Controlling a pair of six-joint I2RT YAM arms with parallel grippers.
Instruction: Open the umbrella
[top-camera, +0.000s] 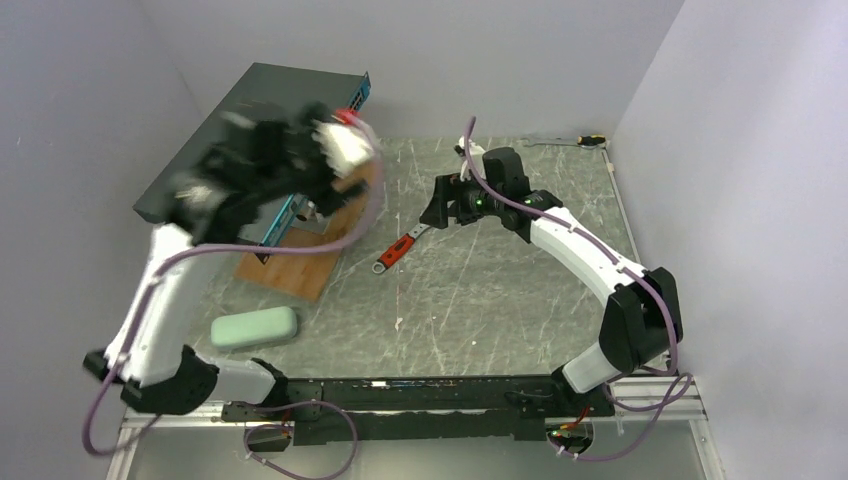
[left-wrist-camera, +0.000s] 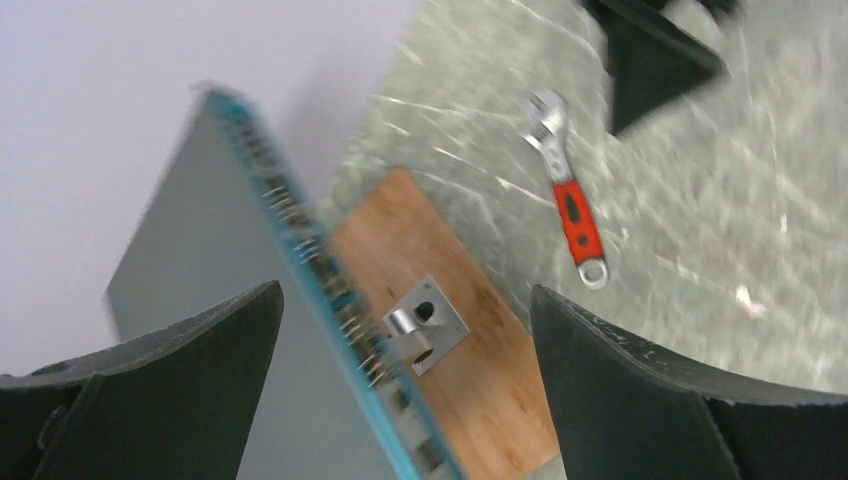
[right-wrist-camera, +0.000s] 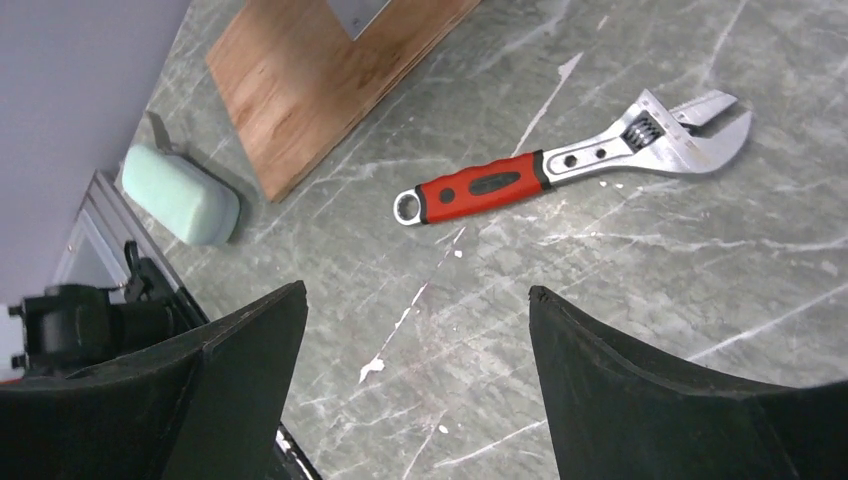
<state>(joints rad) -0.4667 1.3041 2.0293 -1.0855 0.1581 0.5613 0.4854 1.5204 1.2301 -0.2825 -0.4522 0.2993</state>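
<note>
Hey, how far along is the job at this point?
Done: nothing visible; no umbrella shows in any view. In hand: nothing. The left gripper, blurred, is open and empty above the board and switch; the right gripper is open and empty near the wrench. Left: the whole job, meaning finding, gripping and opening the umbrella.

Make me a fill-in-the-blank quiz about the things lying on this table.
The wrench has a ___ handle.
The mint-green case lies near the ___ arm's base.
The metal bracket sits on a board made of ___.
The left gripper and right gripper are both wide ___.
Missing: red; left; wood; open.
</note>
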